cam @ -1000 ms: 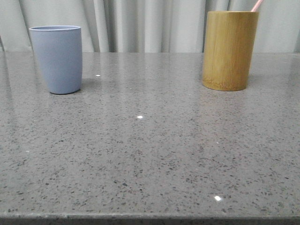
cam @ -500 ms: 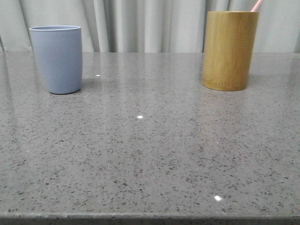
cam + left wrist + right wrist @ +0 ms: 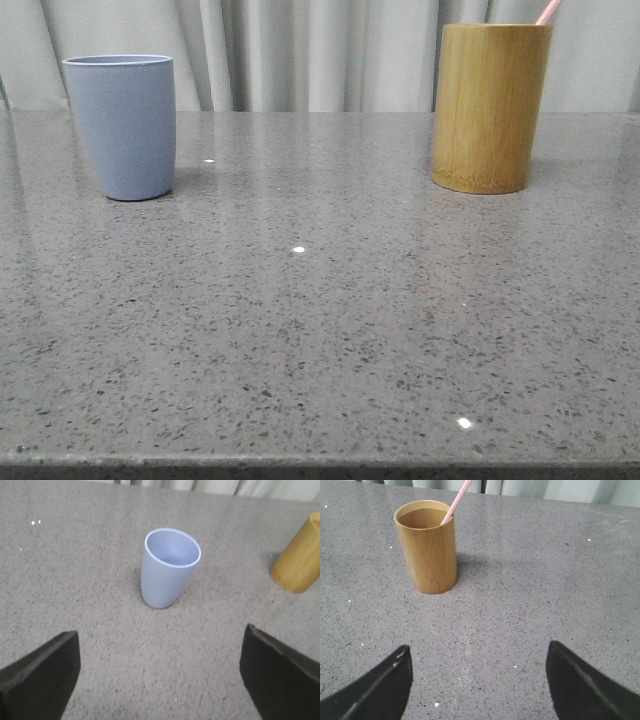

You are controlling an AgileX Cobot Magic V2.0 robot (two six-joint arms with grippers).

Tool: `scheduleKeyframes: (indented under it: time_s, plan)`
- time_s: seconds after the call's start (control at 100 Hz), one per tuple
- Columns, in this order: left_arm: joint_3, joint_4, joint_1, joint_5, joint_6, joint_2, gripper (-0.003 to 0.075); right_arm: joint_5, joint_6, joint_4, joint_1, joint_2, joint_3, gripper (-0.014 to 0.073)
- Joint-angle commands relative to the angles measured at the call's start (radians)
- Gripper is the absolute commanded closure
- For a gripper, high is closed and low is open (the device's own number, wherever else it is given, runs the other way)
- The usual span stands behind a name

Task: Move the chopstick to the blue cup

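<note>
The blue cup (image 3: 122,125) stands upright and empty at the back left of the grey stone table; it also shows in the left wrist view (image 3: 168,567). A pale pink chopstick (image 3: 547,11) leans out of the yellow-brown bamboo cylinder (image 3: 489,106) at the back right, and shows in the right wrist view (image 3: 456,500) inside that cylinder (image 3: 427,546). My left gripper (image 3: 160,675) is open and empty, short of the blue cup. My right gripper (image 3: 479,680) is open and empty, short of the bamboo cylinder. Neither gripper shows in the front view.
The grey speckled table (image 3: 320,320) runs to a front edge at the bottom of the front view. Pale curtains (image 3: 300,50) hang behind the table. The bamboo cylinder also shows at the edge of the left wrist view (image 3: 300,560).
</note>
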Motion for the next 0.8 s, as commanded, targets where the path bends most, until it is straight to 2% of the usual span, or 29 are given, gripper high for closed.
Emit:
scheduleKeyframes:
  time_s: [0.0, 0.2, 0.55, 0.79]
  plan:
    - [-0.047, -0.052, 0.001, -0.088, -0.004, 0.023, 0.0119, -0.077, -0.012, -0.003, -0.008, 0.016, -0.032, 0.0032]
    - [-0.173, -0.072, -0.001, -0.061, -0.002, 0.164, 0.0125, -0.078, -0.012, -0.003, -0.008, 0.016, -0.032, 0.0032]
    - [-0.432, -0.074, -0.003, -0.004, 0.024, 0.546, 0.0135, -0.077, -0.012, -0.003, -0.008, 0.016, -0.032, 0.0032]
    - [-0.542, -0.061, -0.063, -0.009, 0.024, 0.758, 0.0167, -0.077, -0.012, -0.003, -0.008, 0.016, -0.032, 0.0032]
